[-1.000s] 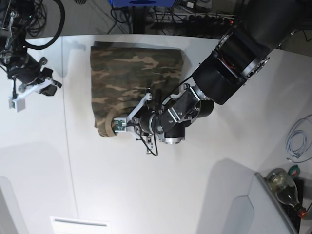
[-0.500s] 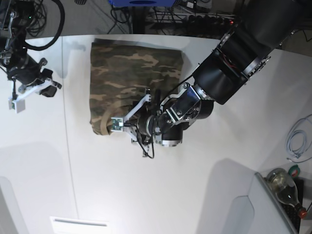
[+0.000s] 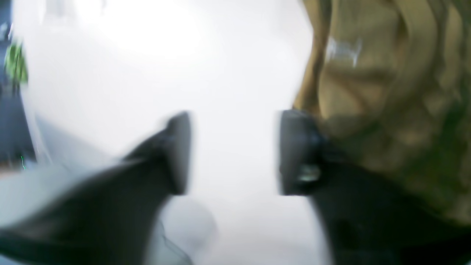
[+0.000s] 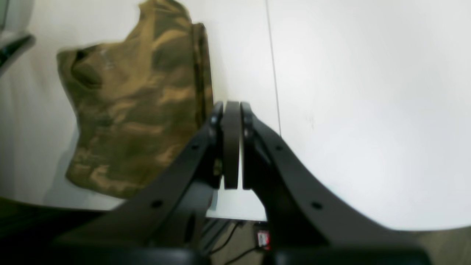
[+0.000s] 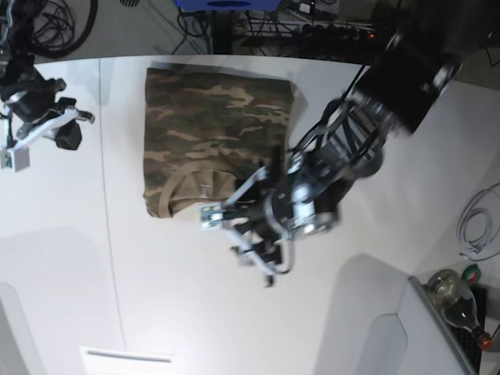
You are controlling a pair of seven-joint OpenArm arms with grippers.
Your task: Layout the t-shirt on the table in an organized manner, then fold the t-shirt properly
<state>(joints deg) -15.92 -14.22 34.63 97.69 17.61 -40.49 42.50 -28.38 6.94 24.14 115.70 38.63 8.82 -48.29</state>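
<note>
The camouflage t-shirt (image 5: 211,133) lies folded into a rough rectangle on the far middle of the white table (image 5: 156,297). Its tan collar (image 5: 183,187) and neck label face the near edge. My left gripper (image 5: 223,230) hovers just off the shirt's near right corner, blurred. In the left wrist view the left gripper (image 3: 235,151) is open over bare table, with the t-shirt (image 3: 386,92) beside the right finger and nothing between the fingers. My right gripper (image 5: 17,156) is shut and empty at the far left. In the right wrist view its fingers (image 4: 231,143) are pressed together, with the t-shirt (image 4: 136,103) beyond them.
A thin dark seam (image 5: 105,195) runs down the table left of the shirt. A glass bottle (image 5: 457,301) and a coiled pale cable (image 5: 476,226) sit at the right edge. A grey panel (image 5: 422,336) stands at the near right, and cables crowd the floor behind the table.
My left gripper has let go of the shirt's collar edge, opened and pulled back towards the near right. The shirt stays flat. The right arm has shifted slightly up and left.
</note>
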